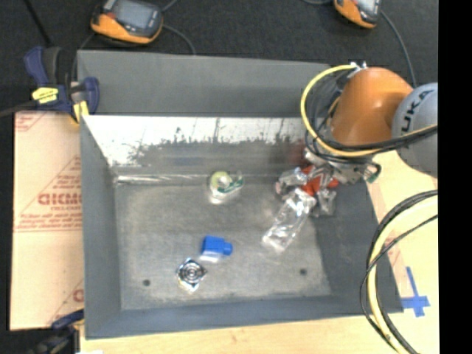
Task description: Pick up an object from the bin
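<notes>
The grey metal bin [96, 234] holds four loose items on its floor. The arm enters from the right. Its rounded orange wrist cover [365, 113], ringed by yellow and black cables, sits above the bin's far right corner.

The tool [308, 186] is low in the bin near the right end of the back wall, and it shows as metal parts with red parts among them. Whether the tool is released or clenched cannot be told from this position.

The nearest item is a clear, crinkled plastic piece [284, 226]. It lies on the floor just below and left of the tool, running diagonally from the tool toward the middle of the bin. Its upper end meets the tool. It cannot be told whether that end is gripped or only beside the tool.

The other items:
- A small round white object with a green part [223, 185] lies near the back wall, left of the tool.
- A small blue block with a white end [215, 248] lies nearer the front wall.
- A round silvery metal piece [191, 273] lies just beside the blue block, toward the front left.
</notes>
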You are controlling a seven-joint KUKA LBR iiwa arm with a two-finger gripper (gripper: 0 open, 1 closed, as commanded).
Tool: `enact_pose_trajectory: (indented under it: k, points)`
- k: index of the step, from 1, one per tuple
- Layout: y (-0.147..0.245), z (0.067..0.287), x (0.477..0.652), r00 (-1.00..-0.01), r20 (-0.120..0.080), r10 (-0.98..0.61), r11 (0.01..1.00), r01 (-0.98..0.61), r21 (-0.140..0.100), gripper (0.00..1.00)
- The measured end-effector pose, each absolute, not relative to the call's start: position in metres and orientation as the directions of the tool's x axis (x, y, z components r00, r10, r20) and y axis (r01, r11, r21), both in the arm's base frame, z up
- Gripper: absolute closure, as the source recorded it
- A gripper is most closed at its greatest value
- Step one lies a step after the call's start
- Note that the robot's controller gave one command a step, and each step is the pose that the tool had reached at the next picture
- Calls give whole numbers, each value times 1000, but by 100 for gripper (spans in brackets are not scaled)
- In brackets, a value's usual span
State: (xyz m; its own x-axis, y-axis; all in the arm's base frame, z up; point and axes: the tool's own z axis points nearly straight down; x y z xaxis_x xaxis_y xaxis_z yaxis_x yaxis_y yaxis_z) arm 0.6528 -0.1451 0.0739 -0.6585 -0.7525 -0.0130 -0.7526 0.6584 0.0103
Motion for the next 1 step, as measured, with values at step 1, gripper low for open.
enact_pose_trajectory:
  k: [1]
  points:
    - [-145, 205, 629, -653, -6, -757, 653, -757, -11, 100]
